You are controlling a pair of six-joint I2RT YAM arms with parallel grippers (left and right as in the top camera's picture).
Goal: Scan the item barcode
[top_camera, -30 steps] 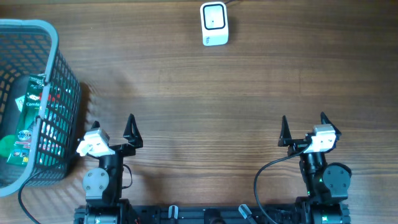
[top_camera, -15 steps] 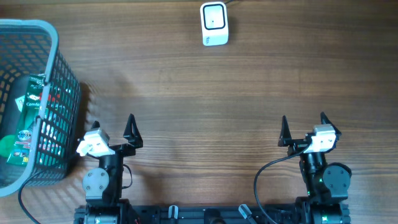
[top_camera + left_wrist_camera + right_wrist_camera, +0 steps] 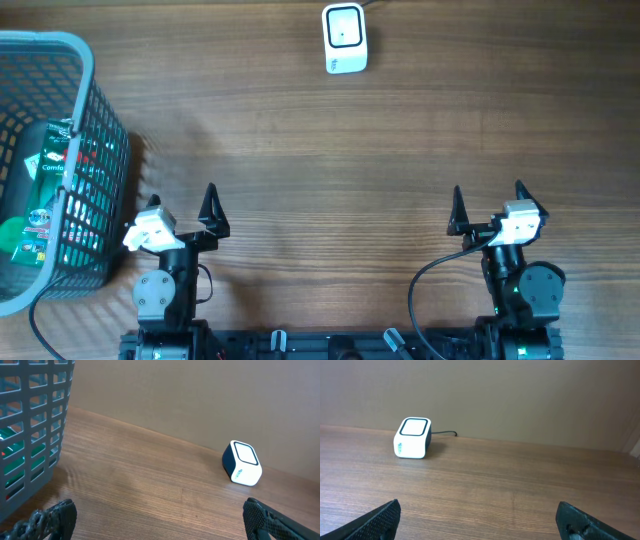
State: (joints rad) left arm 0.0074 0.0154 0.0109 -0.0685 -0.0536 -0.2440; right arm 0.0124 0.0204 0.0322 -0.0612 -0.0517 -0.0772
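Observation:
A white barcode scanner (image 3: 344, 38) with a dark window stands at the far edge of the wooden table; it also shows in the left wrist view as the scanner (image 3: 242, 462) and in the right wrist view as the scanner (image 3: 412, 438). A green packaged item (image 3: 45, 190) lies inside the grey mesh basket (image 3: 100, 120) at the left. My left gripper (image 3: 180, 207) stands open near the front edge, just right of the basket, holding nothing. My right gripper (image 3: 488, 202) is open too, at the front right, with only bare wood between its fingers.
The basket wall (image 3: 35, 430) fills the left side of the left wrist view. A dark cable (image 3: 444, 433) runs from the scanner's back. A plain wall rises behind the table's far edge.

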